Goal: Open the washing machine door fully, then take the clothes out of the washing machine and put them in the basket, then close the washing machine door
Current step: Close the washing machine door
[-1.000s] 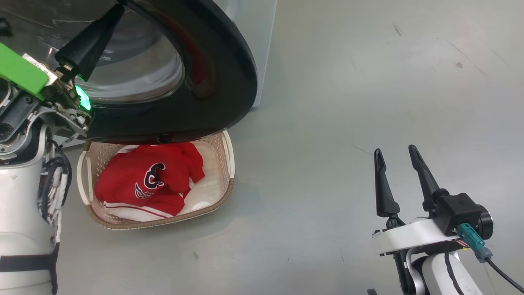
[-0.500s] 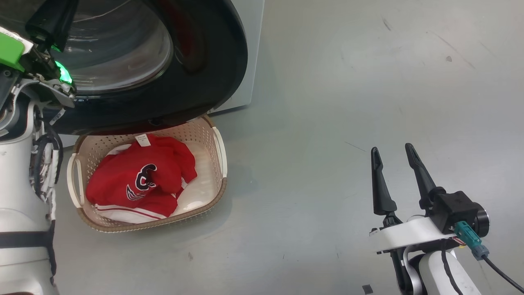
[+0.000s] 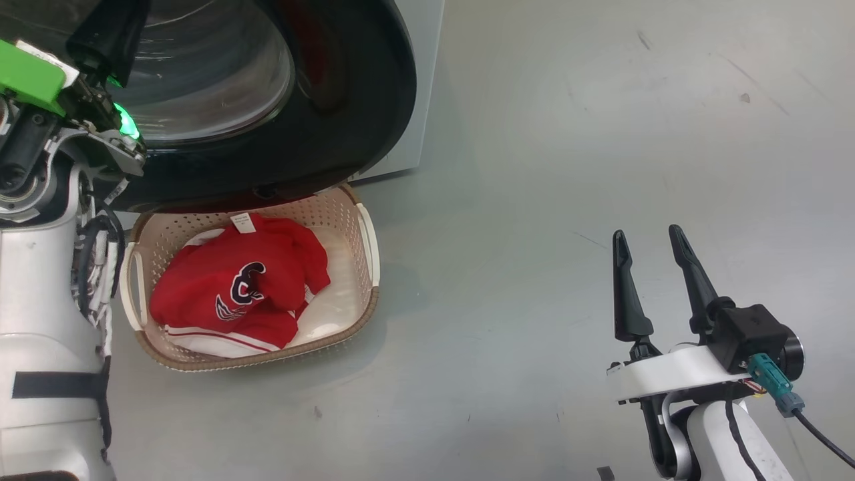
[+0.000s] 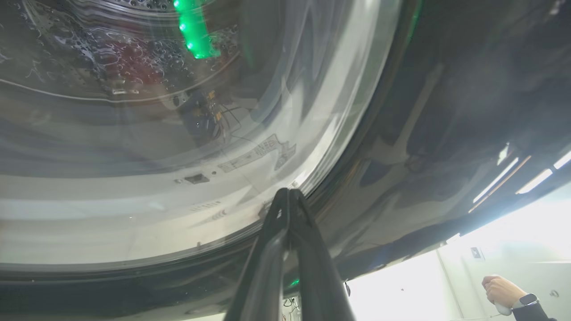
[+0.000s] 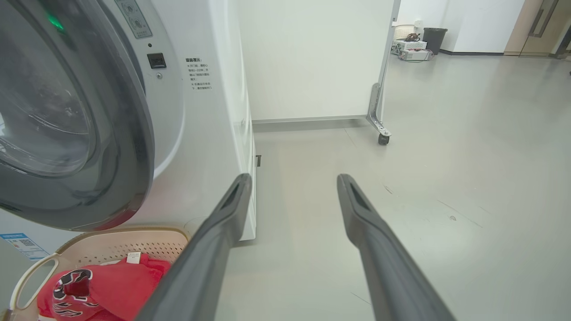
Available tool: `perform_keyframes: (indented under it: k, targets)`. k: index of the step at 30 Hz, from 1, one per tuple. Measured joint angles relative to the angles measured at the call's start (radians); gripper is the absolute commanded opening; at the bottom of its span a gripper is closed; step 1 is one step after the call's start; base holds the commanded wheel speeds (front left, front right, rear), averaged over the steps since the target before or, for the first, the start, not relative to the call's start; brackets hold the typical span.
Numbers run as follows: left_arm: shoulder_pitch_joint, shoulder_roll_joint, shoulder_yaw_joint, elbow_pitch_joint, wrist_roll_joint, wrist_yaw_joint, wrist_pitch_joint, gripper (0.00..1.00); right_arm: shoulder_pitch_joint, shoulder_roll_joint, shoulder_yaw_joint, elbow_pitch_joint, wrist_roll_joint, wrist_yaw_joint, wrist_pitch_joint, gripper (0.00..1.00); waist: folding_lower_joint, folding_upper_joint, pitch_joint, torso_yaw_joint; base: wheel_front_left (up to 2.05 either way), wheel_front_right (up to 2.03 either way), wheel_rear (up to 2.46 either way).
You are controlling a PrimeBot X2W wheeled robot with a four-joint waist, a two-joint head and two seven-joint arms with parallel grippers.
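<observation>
Head view: clothes [image 3: 234,294] in the basket [image 3: 366,235], just under the washing machine door [image 3: 347,100] — left end effector [image 4: 288,193] pressed together, maybe touching the door glass, right end effector [image 3: 649,257] spread wide over the floor [image 3: 534,167].

Scuffed grey floor [image 3: 568,133], white wheeled partition [image 5: 312,58]

We look down on a pale grey, glossy floor [image 3: 568,200] with a few dark scuffs and scratches. The basket [image 3: 304,212] stands on it, close in front of the washing machine [image 5: 209,147], which stands on it too. Further back are a white wheeled panel [image 5: 377,111] and a dark bin [image 5: 434,39].
</observation>
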Motion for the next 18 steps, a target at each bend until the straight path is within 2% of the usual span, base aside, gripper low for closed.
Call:
perform_keyframes:
  k: [8, 18]
  targets:
    - [0.108, -0.025, 0.024, -0.076, -0.058, 0.0, 0.036, 0.0, 0.0, 0.0, -0.016, 0.007, 0.0, 0.0, 0.0, 1.0, 0.0, 0.0, -0.002, 0.059, 0.0, 0.0, 0.0]
    - [0.337, -0.062, 0.082, -0.221, -0.095, 0.0, 0.052, 0.0, 0.0, -0.017, -0.035, 0.027, -0.002, 0.0, 0.0, 1.0, 0.0, 0.0, -0.022, 0.167, 0.0, 0.0, 0.0]
